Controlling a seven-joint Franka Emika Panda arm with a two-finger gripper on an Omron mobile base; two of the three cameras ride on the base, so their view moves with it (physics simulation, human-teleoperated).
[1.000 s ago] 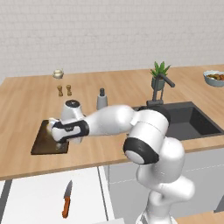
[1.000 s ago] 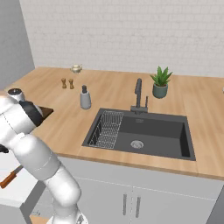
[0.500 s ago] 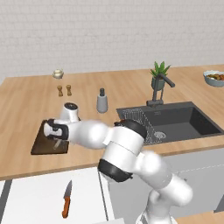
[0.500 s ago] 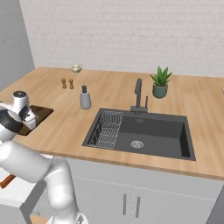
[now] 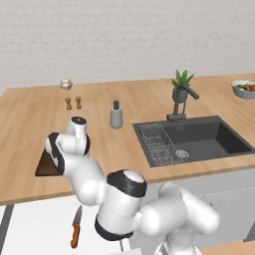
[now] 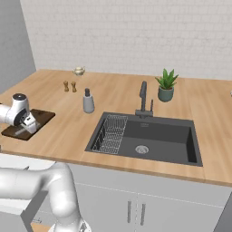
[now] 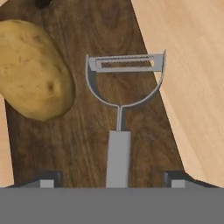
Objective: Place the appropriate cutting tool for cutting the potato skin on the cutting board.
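The peeler (image 7: 119,109) lies flat on the cutting board (image 7: 109,26), with its wide head pointing away from the hand and its thin handle running back between the two finger tips. The potato (image 7: 33,70) sits on the same board just beside it, close to the head but not touching. The gripper (image 7: 111,179) is open: one dark tip stands on each side of the handle, with a clear gap to it, so nothing is being held. It looks like the job is as good as done, since the right tool (the grey one, not the knife (image 5: 76,229) with the orange handle lying down below the counter) rests on the dark wood. To do this last bit well, the hand should lift straight away from the board and keep its fingers wide, so they do not catch the handle and drag it. It should not swing sideways while low, or it may bump the potato and roll it. The light wooden countertop (image 7: 192,78) starts close beside the peeler's head, so a push that way might slide it off the board.
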